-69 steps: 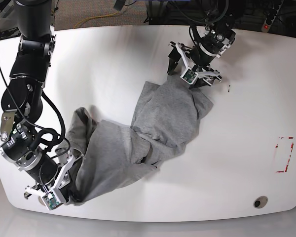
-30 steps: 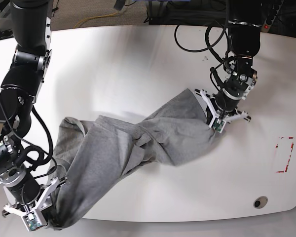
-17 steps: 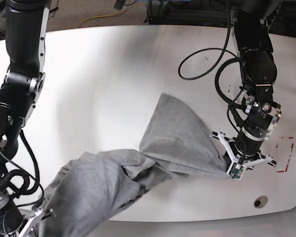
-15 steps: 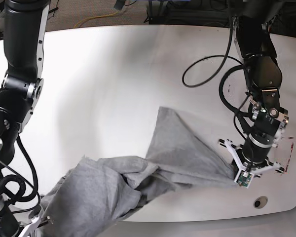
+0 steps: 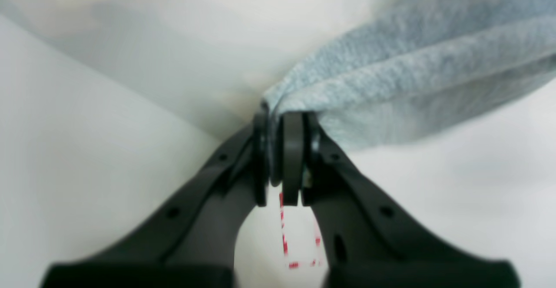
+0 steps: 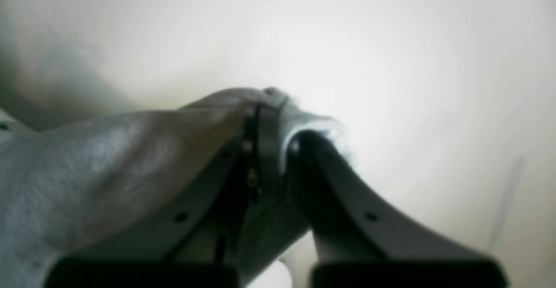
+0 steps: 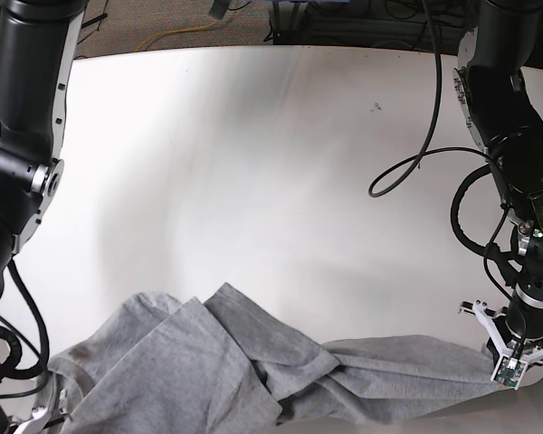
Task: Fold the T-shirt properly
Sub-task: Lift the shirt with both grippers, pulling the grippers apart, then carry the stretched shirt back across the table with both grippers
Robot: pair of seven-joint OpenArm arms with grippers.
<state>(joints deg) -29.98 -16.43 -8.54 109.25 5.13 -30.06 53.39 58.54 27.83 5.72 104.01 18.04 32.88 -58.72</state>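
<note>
The left arm's black two-fingered gripper (image 5: 280,160) has its jaws pressed together on a bunched edge of the soft, light heather-grey cotton T-shirt (image 5: 404,84). The cloth runs off to the upper right in thick folds. Below the fingers, a red dashed rectangular mark (image 5: 299,244) shows on the white table (image 5: 87,127).

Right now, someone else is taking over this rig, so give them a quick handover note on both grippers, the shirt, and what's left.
Left gripper: shut on a bunched edge of the T-shirt, at the table's near right edge.
Right gripper: shut on the T-shirt's other end, near the front-left corner; barely seen in the base view.
T-shirt: stretched between the arms along the front edge, crumpled and twisted, part of it past the rim.
Done: both ends gripped.
Left: spread it flat, then every fold.
</note>
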